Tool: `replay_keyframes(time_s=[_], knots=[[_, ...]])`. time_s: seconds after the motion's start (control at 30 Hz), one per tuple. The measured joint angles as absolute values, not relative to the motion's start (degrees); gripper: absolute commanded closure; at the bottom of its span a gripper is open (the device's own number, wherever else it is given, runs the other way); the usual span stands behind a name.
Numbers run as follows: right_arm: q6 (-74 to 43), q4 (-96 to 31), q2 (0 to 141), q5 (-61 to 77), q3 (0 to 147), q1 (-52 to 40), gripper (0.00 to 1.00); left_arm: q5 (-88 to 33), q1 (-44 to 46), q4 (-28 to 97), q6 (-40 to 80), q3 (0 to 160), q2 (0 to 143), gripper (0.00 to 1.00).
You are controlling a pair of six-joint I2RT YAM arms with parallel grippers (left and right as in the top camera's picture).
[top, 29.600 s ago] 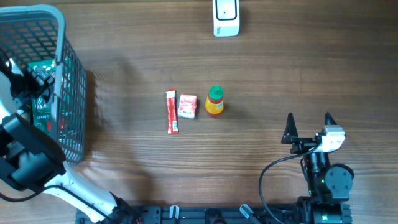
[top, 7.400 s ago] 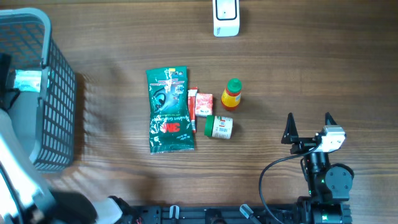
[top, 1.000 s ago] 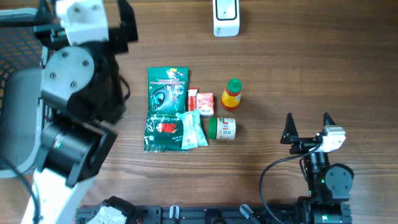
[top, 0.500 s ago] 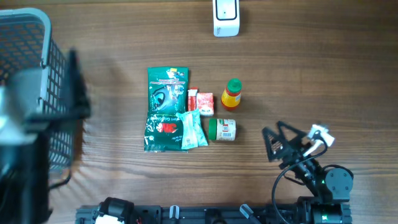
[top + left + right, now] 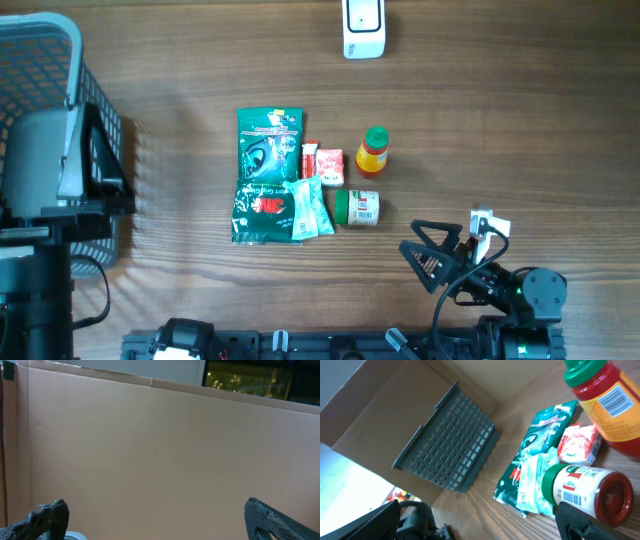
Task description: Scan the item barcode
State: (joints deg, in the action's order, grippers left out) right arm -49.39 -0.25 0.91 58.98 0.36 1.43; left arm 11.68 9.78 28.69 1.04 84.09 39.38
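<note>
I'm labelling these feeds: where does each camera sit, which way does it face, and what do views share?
Overhead: above the table, facing straight down on basket and scanner; left arm and right arm show.
Left wrist: on the left gripper, facing a cardboard wall; open fingertips show.
Right wrist: on the right gripper, low, facing past jar and bottle toward the basket; fingertips show.
Shared: overhead and right wrist both show basket, jar, bottle.

Top-down overhead, low right-wrist, shared jar [image 5: 357, 207]

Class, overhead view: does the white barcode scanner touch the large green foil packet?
No, the scanner sits well apart from the packet, bare tabletop between them.
</note>
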Motion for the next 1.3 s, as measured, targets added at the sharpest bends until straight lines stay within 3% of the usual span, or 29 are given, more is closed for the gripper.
replay_keyframes(time_s=[0.37,0.53,0.67,0.77,0.97,1.3], knots=[[-50.9,-6.6,3.0,59.9,5.1,1.4,0.01,21.1,9.8,23.2,1.2,81.5,40.1,0.00],[-42.1,-27.2,12.5,54.5,19.4,1.4,0.01,22.5,9.8,22.1,1.2,78.1,38.5,0.00],[-31.5,-46.7,25.4,42.3,35.1,1.1,0.00,22.7,9.8,18.5,1.2,72.4,31.4,0.00],[-26.1,-54.6,35.9,34.8,46.1,-0.1,0.00,22.9,9.8,14.1,1.3,67.5,24.2,0.00],[-21.3,-58.2,52.6,26.3,60.4,-7.9,0.00,23.1,9.8,8.5,1.3,58.2,11.2,0.00],[-26.5,-46.4,69.9,15.4,61.3,-24.3,0.01,23.1,9.8,7.2,1.3,53.6,5.1,0.00]])
